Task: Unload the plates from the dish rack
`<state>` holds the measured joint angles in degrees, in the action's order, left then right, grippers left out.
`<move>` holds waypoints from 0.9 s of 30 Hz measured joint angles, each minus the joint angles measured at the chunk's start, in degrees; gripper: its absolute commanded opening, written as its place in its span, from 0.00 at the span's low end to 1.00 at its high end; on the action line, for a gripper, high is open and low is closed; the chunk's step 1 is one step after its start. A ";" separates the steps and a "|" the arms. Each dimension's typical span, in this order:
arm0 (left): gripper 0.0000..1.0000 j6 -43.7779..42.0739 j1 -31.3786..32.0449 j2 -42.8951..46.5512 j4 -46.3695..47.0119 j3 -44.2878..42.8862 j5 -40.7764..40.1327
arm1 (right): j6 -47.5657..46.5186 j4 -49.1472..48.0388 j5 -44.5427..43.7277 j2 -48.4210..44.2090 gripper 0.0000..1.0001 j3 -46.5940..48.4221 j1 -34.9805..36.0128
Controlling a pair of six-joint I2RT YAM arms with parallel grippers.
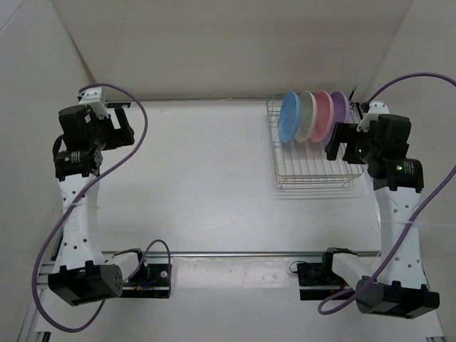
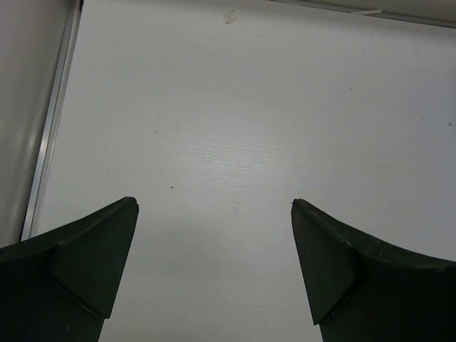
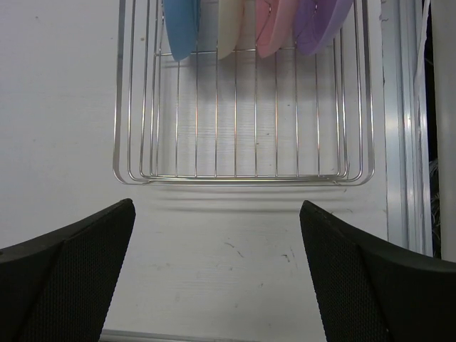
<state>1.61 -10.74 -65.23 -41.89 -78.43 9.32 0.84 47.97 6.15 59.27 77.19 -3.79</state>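
Note:
The silver wire dish rack (image 1: 313, 169) stands at the table's far right. Four plates stand on edge at its far end: light blue (image 1: 290, 117), cream-white (image 1: 306, 117), pink (image 1: 323, 115) and purple (image 1: 339, 108). My right gripper (image 1: 341, 143) hovers over the rack's right side, open and empty. In the right wrist view the rack (image 3: 242, 171) lies ahead of my open gripper (image 3: 217, 214), with the blue (image 3: 179, 25), cream (image 3: 231, 25), pink (image 3: 274, 25) and purple (image 3: 324, 25) plates at the top. My left gripper (image 1: 121, 122) is open and empty at the far left, over bare table (image 2: 214, 206).
White walls enclose the table at the back and both sides. A metal rail (image 2: 50, 135) runs along the table's left edge and another (image 3: 399, 128) runs just right of the rack. Purple cables (image 1: 135, 142) loop off both arms.

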 measured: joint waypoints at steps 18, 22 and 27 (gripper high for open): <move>1.00 -0.68 1.62 -5.14 3.87 4.63 -9.49 | -2.75 -1.29 -6.08 14.29 1.00 2.49 9.92; 1.00 -2.49 1.84 -7.23 0.50 3.26 -11.45 | -2.56 -1.70 -9.05 15.69 1.00 4.63 11.50; 1.00 -6.56 2.29 -6.10 -5.20 -0.22 -11.78 | -2.49 -1.97 -5.38 15.06 1.00 4.79 7.76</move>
<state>-4.95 -8.45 -71.33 -47.09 -78.65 -2.46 -1.65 46.00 0.78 74.32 81.97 3.97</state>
